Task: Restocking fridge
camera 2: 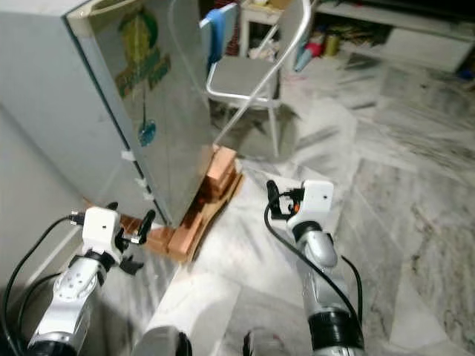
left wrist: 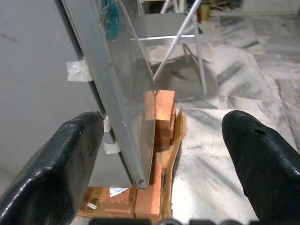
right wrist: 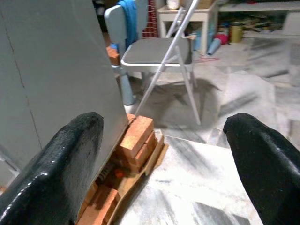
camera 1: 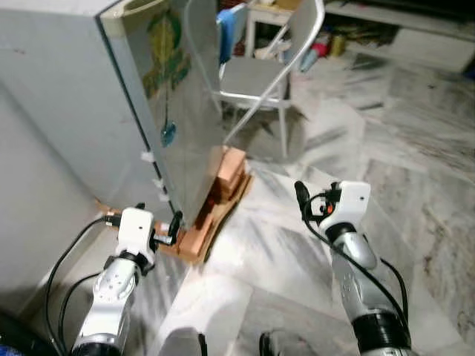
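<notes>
The tall grey metal fridge [camera 1: 89, 111] stands ahead of the left tool [left wrist: 159, 154], its door shut, its lower corner just beyond that tool's spread black fingertips [left wrist: 61, 164]. The side facing the room carries a green and yellow sticker [camera 1: 167, 52] whose writing is too blurred to read, with a small teal magnet [camera 1: 168, 133] hanging below it. Grey-veined white marble floor [camera 1: 386, 185] spreads under both arms. Beyond the right tool [right wrist: 164, 159], a grey folding chair with silver tube legs [right wrist: 159, 54] stands near the fridge's far corner, a blue cloth [camera 1: 226, 33] draped beside its back. The fridge rests on stacked orange-red bricks [left wrist: 159, 112] laid on brown cardboard [camera 1: 223, 222]; these lie straight ahead of the left tool and ahead of the right tool, toward the fridge. Bits of white tape [left wrist: 77, 70] cling to the door edge. The left tool is held wide, gripping nothing; the right tool is likewise wide apart and empty, hovering above the floor, well apart from the fridge.
</notes>
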